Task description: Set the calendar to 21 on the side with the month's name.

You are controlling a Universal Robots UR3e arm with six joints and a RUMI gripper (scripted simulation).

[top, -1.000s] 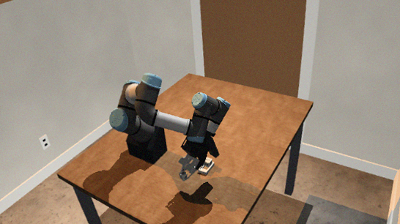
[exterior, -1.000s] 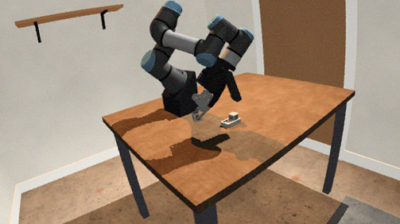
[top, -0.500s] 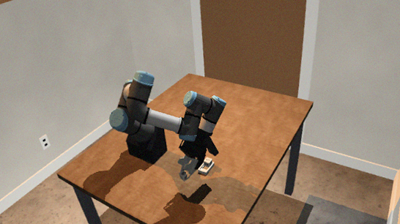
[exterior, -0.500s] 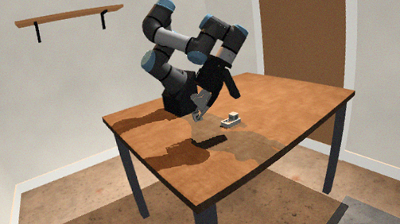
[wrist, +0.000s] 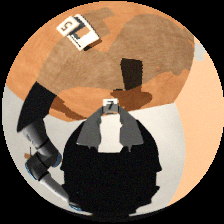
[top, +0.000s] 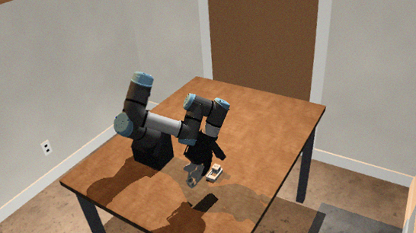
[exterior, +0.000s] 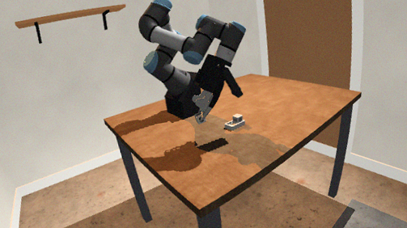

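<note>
While gripper grips cube | reads "7" | tray cube "5"

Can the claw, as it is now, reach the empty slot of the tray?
Probably yes. The claw, shut on a cube, hangs beside the tray, whose one cube leaves a free slot.
</note>
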